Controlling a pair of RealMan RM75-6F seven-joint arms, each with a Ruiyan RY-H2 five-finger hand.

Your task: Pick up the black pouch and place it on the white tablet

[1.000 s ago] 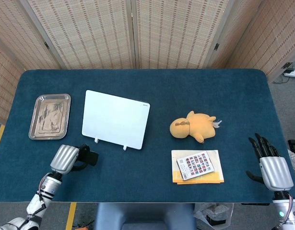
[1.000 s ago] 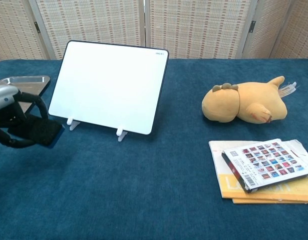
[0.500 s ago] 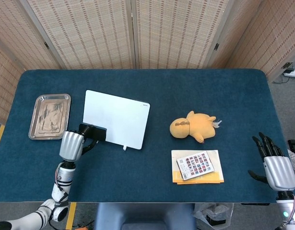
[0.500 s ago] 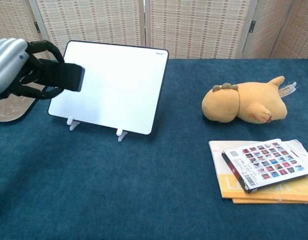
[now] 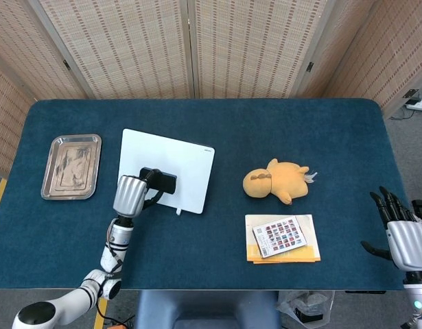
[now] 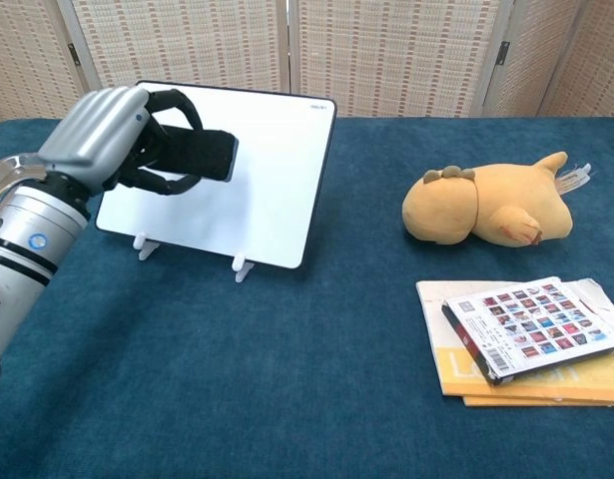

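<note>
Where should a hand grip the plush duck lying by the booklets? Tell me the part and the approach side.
Grip the plush duck across its rounded body, coming from above: it lies flat on its side, head toward the white tablet, with open table around it. The right hand looks nearer.

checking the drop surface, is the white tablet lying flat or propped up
Propped up: in the chest view the white tablet leans back on two small white feet.

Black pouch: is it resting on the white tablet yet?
Cannot tell. In both views the black pouch, gripped by the left hand, overlaps the white tablet, but neither shows contact or a gap.
</note>
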